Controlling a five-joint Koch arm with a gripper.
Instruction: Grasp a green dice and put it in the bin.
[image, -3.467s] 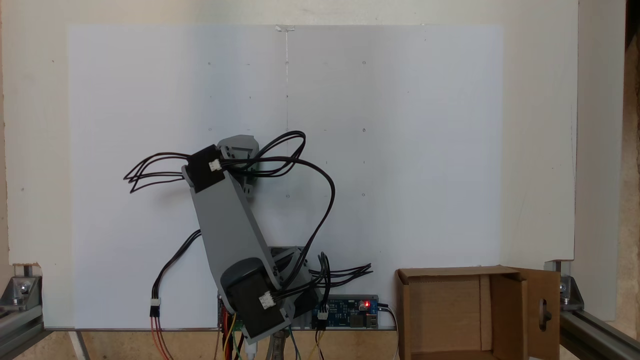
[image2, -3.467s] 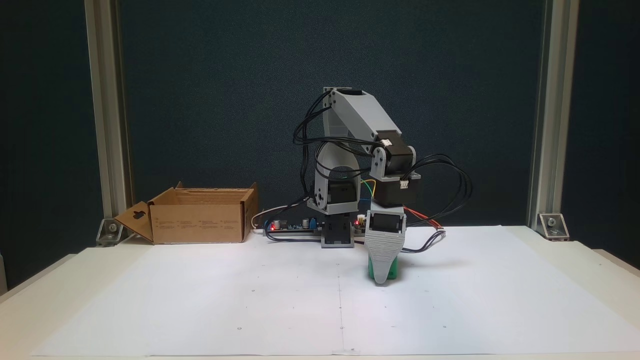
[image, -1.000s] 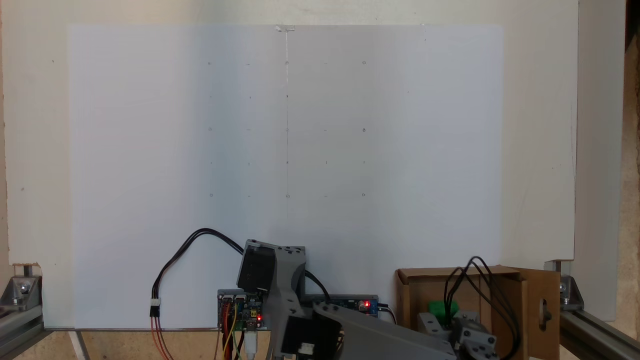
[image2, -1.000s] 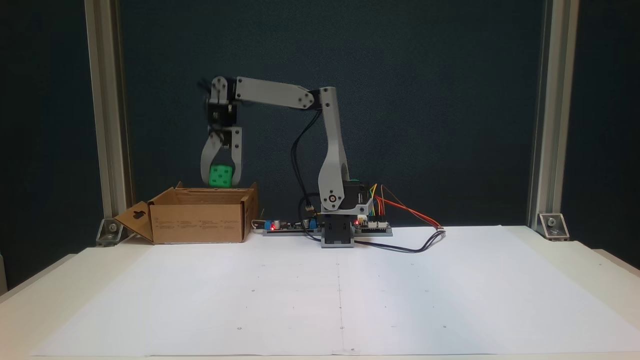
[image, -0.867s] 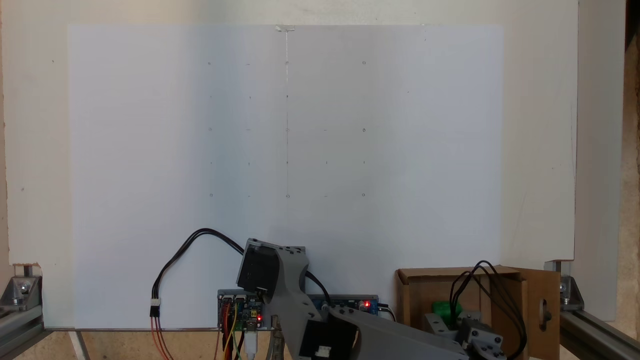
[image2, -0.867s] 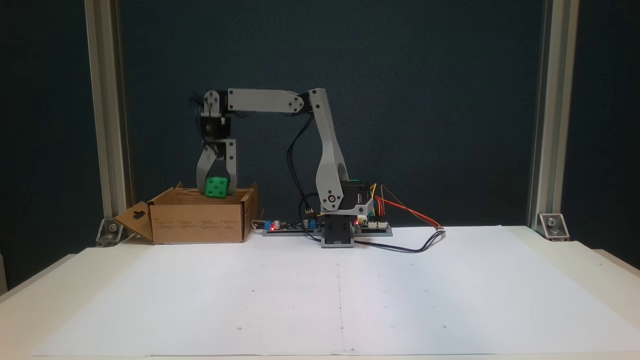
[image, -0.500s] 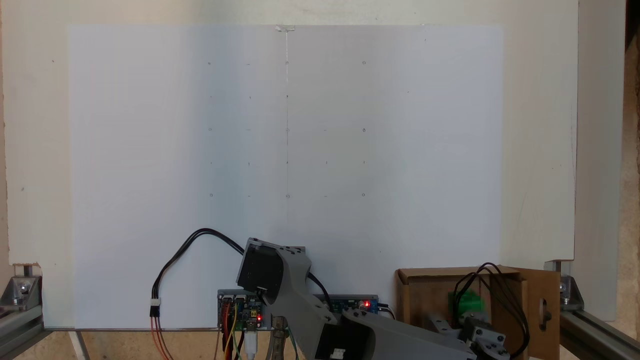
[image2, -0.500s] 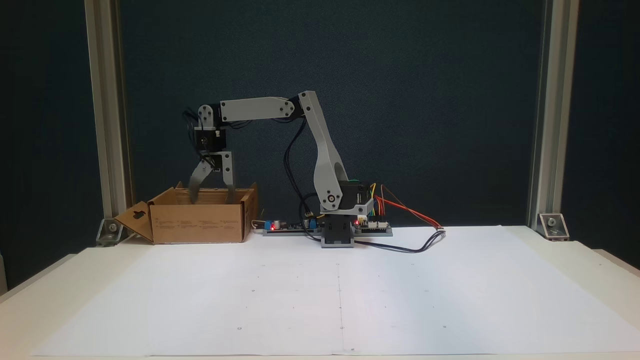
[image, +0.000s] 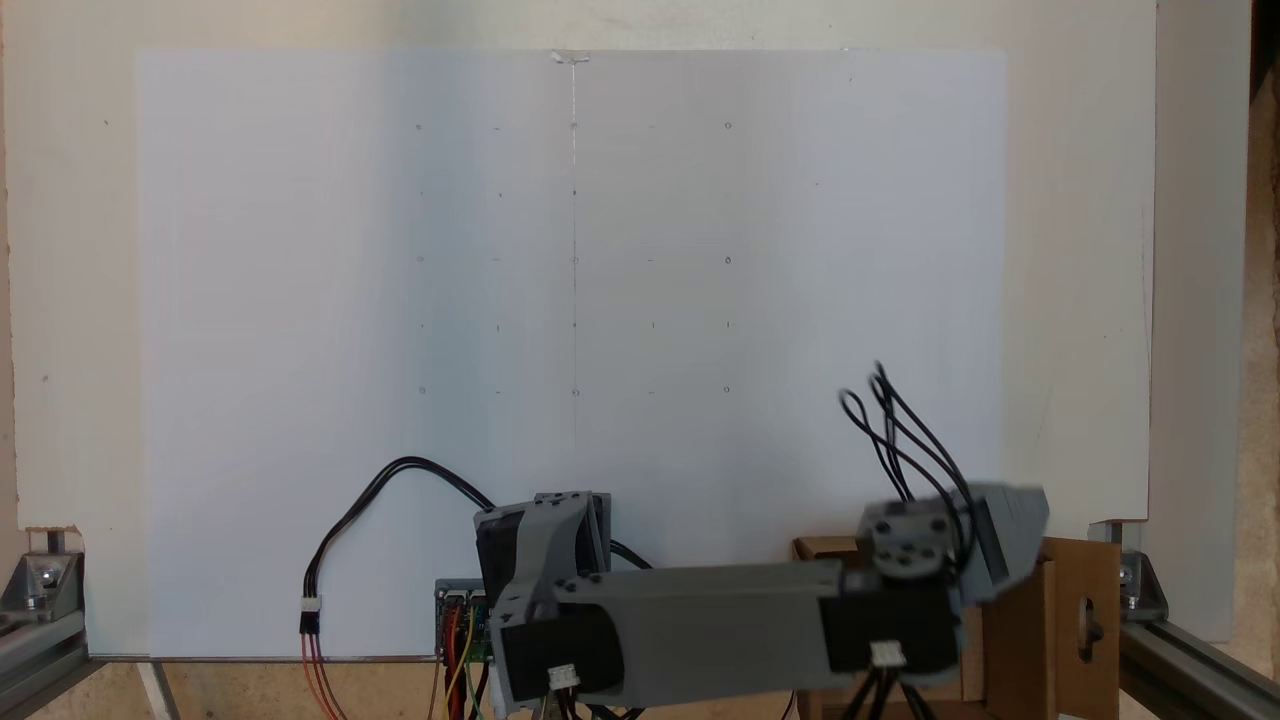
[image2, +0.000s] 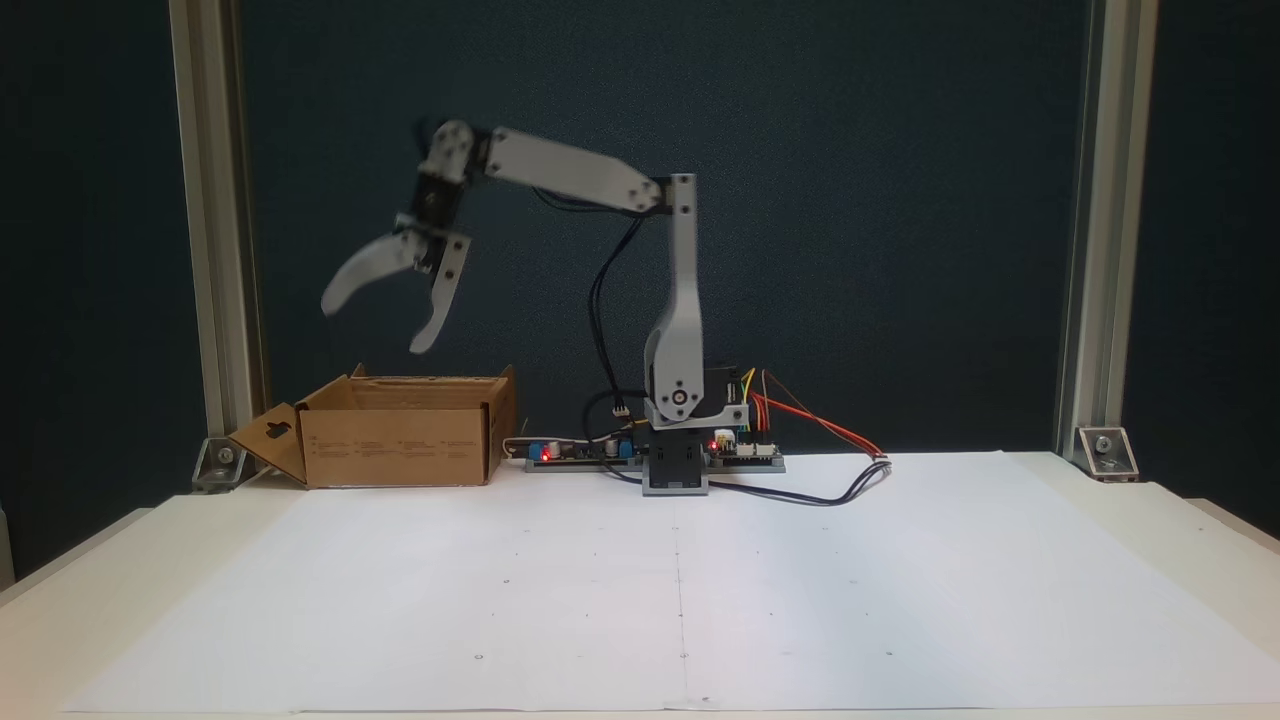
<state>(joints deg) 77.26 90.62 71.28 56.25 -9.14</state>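
In the fixed view that looks at the setup from the front, the arm reaches out to the left of its base and the hand (image2: 370, 325) hangs in the air well above the bin (image2: 400, 432), its two grey fingers (image2: 360, 270) spread wide with nothing between them. The bin stands on the surface (image2: 120, 560) at the left, beside the white paper sheet (image2: 680, 580), with its keyhole flap folded outward on the left side. The bin's front wall hides its inside, so the green dice cannot be made out here. In the fixed view that looks down from above, the arm's grey link (image: 700, 630) stretches to the right along the bottom edge, and the wrist (image: 950, 540), blurred, sits over the bin (image: 1085, 600), covering most of its opening. The dice cannot be seen in this view, so where it lies relative to the hand cannot be told.
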